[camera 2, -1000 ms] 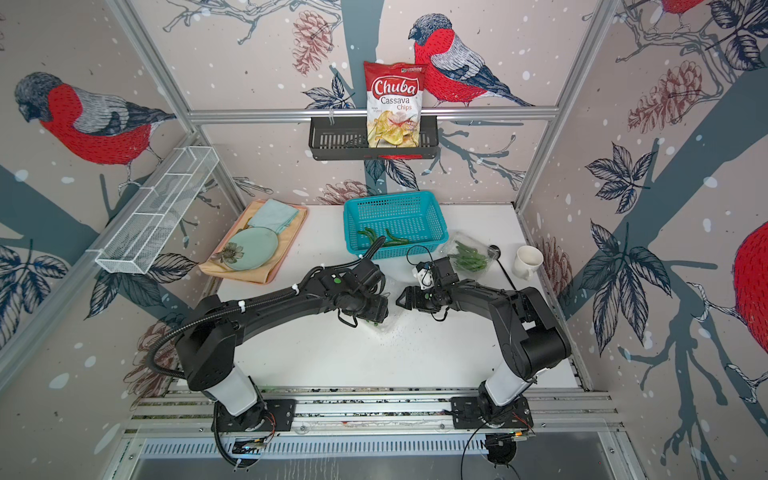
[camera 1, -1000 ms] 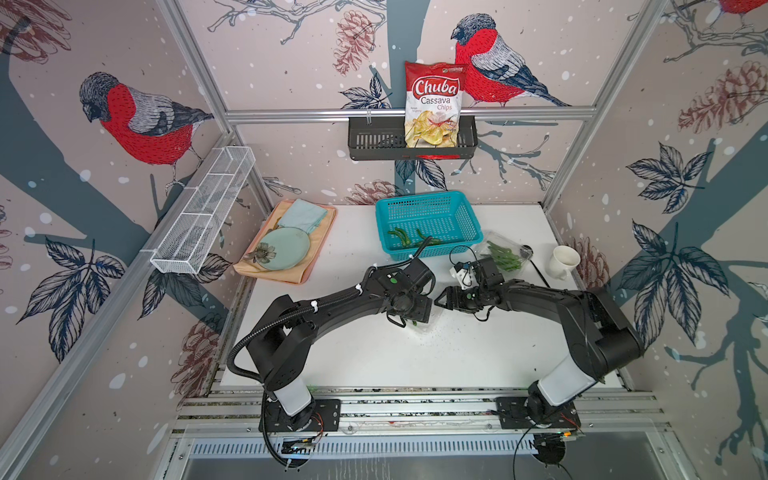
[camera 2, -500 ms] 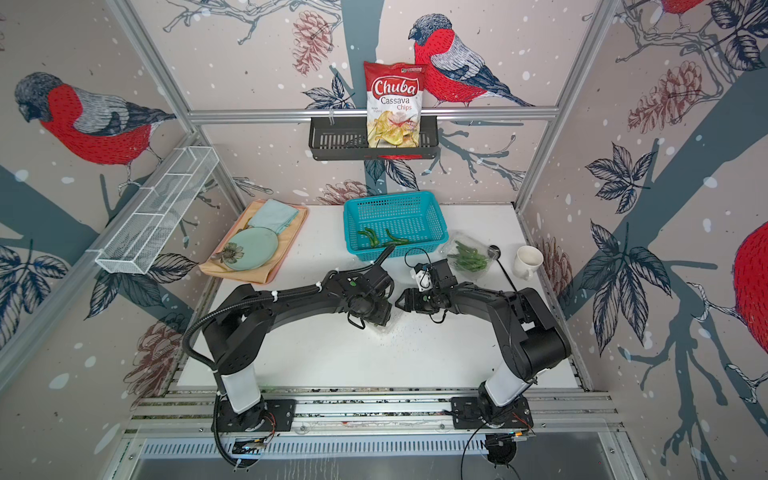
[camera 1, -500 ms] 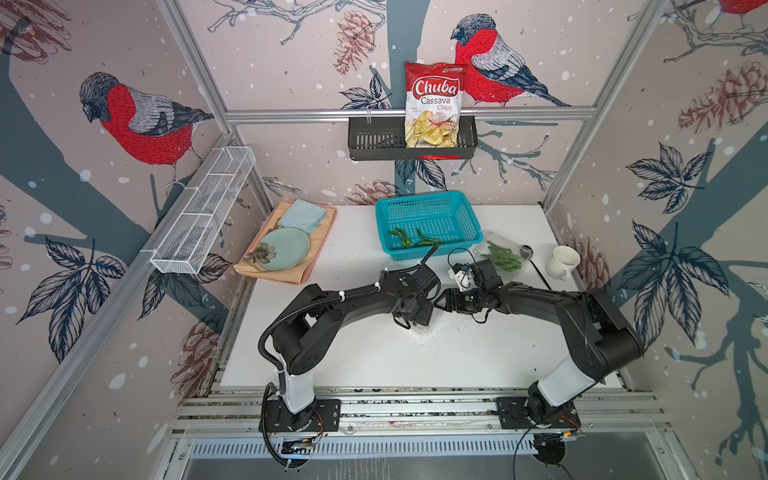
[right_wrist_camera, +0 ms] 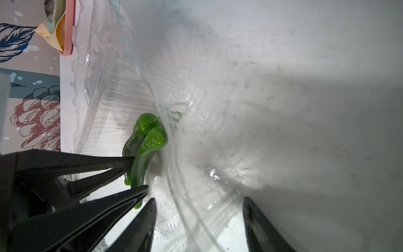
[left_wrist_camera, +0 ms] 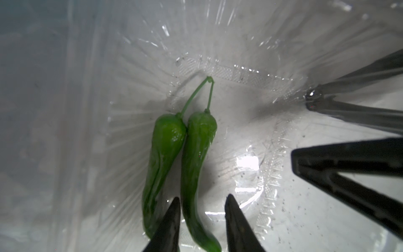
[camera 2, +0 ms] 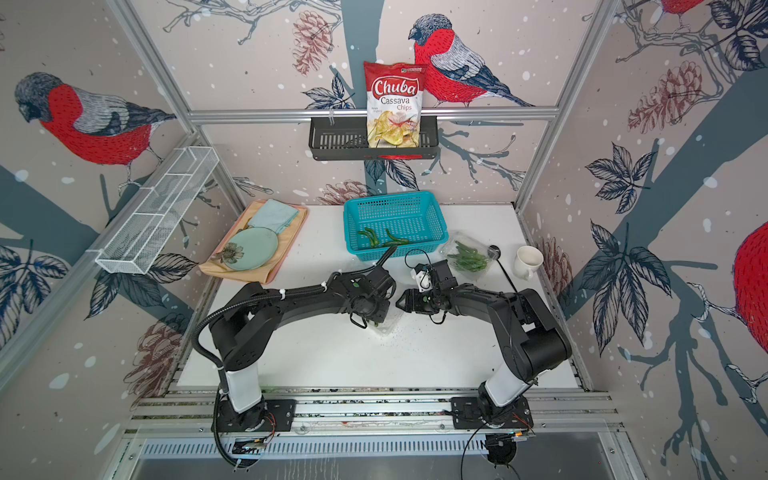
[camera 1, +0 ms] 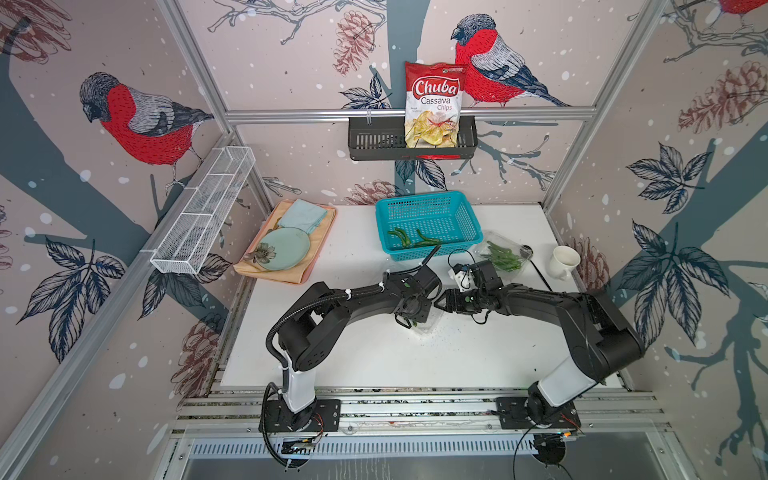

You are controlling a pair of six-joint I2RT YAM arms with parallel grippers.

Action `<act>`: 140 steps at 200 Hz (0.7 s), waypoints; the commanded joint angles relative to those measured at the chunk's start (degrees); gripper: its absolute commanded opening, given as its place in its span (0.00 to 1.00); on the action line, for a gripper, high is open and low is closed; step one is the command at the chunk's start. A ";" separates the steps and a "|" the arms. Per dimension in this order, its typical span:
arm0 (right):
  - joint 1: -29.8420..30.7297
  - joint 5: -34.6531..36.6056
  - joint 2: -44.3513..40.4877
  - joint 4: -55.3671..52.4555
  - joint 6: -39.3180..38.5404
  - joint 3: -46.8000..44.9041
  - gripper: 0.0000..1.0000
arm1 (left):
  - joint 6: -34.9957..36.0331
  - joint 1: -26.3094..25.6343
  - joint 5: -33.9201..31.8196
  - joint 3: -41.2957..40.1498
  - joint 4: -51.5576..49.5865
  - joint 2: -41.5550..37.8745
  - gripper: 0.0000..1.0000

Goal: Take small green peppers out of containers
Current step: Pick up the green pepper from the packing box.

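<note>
One clear container (camera 1: 430,326) lies open at the table's middle with two small green peppers (left_wrist_camera: 166,141) side by side in it. My left gripper (left_wrist_camera: 202,198) reaches down into it, open but narrow, straddling the thin end of one pepper (left_wrist_camera: 197,152). One finger touches the pepper and a gap shows at the other. My right gripper (right_wrist_camera: 199,199) is partly open at the container's edge with clear plastic between its fingers. In both top views a second container (camera 1: 503,257) (camera 2: 467,257) holds several peppers at the back right.
The teal basket (camera 1: 432,214) behind the grippers holds a few peppers (camera 1: 401,237). A white cup (camera 1: 564,261) stands at the right edge. A green plate (camera 1: 282,248) and folded cloth lie on an orange tray (camera 1: 286,272) at the back left. A chips bag (camera 1: 434,104) stands in a dark basket on the back wall.
My left gripper's jaws have narrowed round the pepper and its elbow has swung inward. The right gripper has closed a little and stays at the container's edge.
</note>
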 commanded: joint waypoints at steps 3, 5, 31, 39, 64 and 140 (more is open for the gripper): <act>0.17 4.08 0.91 -8.06 1.17 -0.52 0.63 | 0.54 0.09 -0.72 -0.06 1.62 0.64 0.25; 0.21 4.12 0.93 -8.06 1.17 -0.60 0.63 | 0.54 0.09 -0.71 -0.12 1.64 0.69 0.25; 0.22 4.31 0.94 -8.17 1.28 -0.57 0.63 | 0.63 0.01 -0.36 0.05 2.06 1.43 0.19; 0.17 4.27 1.03 -8.11 1.26 -0.60 0.63 | 0.49 0.02 -0.16 0.04 2.24 1.68 0.17; 0.17 4.34 0.94 -8.13 1.17 -0.69 0.63 | -0.48 0.00 0.55 -0.37 3.00 2.06 0.14; -0.08 4.42 0.86 -8.50 0.29 -0.10 0.63 | -3.00 0.00 -0.57 4.03 -4.51 -2.64 0.04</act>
